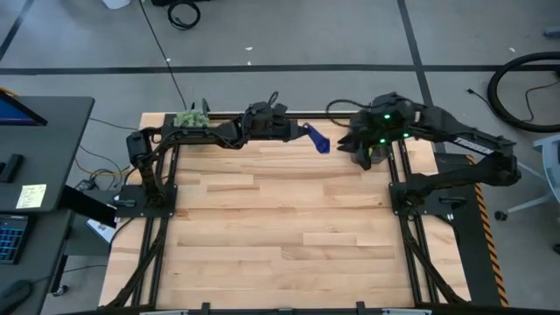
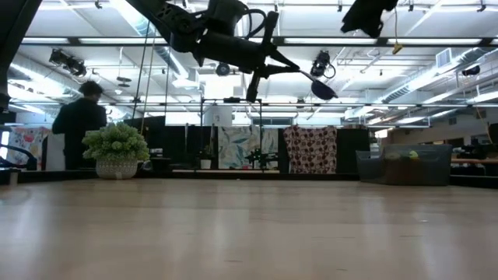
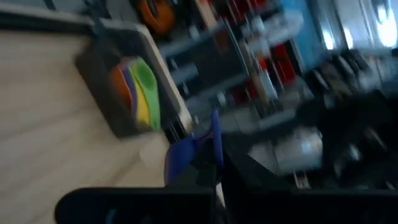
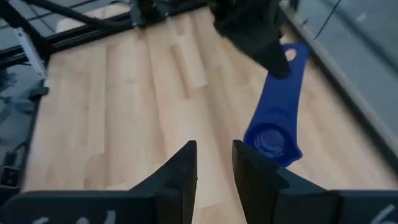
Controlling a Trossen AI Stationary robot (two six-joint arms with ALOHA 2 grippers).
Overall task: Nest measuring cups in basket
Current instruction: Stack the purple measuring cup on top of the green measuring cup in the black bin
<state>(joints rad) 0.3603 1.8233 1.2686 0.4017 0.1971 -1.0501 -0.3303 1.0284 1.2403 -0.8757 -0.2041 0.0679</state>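
My left gripper (image 1: 300, 132) is near the table's far edge, shut on a dark blue measuring cup (image 1: 317, 139) held high above the table (image 2: 323, 87). The dark grey basket (image 3: 99, 68) sits at the far right of the table (image 2: 405, 167), with orange, blue, green and yellow cups (image 3: 138, 93) nested in it. In the high view my right arm covers the basket. My right gripper (image 4: 214, 168) hovers by the far right, open with a narrow gap, its fingers pointing toward the blue cup (image 4: 273, 124). My left gripper pinches the dark blue cup by the free end of its flat handle (image 4: 292, 56), between the two fingers. The cup is lifted clear of the table. It slants down from the fingers toward the right arm, with its round bowl (image 4: 272, 142) lowest.
A fuzzy green plant in a white pot (image 1: 191, 118) stands at the far left corner (image 2: 117, 148). A person (image 2: 78, 124) stands in the room beyond the table. The wooden tabletop (image 1: 280, 219) stretches toward the near edge between the arm frames.
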